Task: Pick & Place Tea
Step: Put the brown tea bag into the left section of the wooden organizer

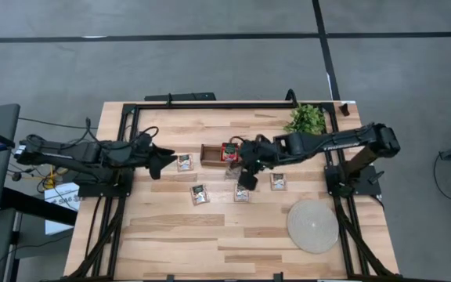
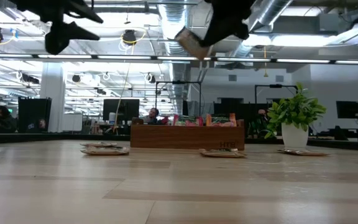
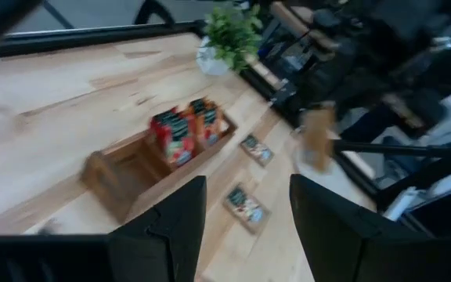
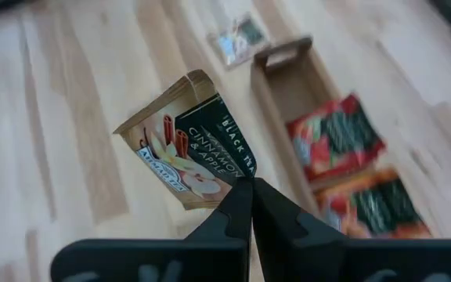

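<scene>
My right gripper (image 4: 249, 188) is shut on a pale beige tea sachet (image 4: 194, 149) and hangs high over the table, beside the wooden box (image 1: 210, 154). The low view shows that sachet (image 2: 191, 42) in the air. Red tea sachets (image 4: 337, 139) stand on edge in the box's right end. Several pale sachets lie flat on the table (image 1: 184, 162) (image 1: 200, 193) (image 1: 242, 193) (image 1: 279, 182). My left gripper (image 3: 245, 227) stands open and empty, raised at the box's left (image 1: 163, 160). My right gripper pinches one corner of the beige sachet (image 4: 241, 174) between its two fingertips. The fingers slant down from the table's right side. The sachet is lifted clear of the table and sticks out beyond the fingertips, tilted, its printed face toward the wrist camera.
A potted green plant (image 1: 307, 119) stands at the far right. A round woven mat (image 1: 313, 225) lies at the near right. A dark frame (image 1: 210, 105) runs round the table's far and side edges. Bare wood lies toward the near edge.
</scene>
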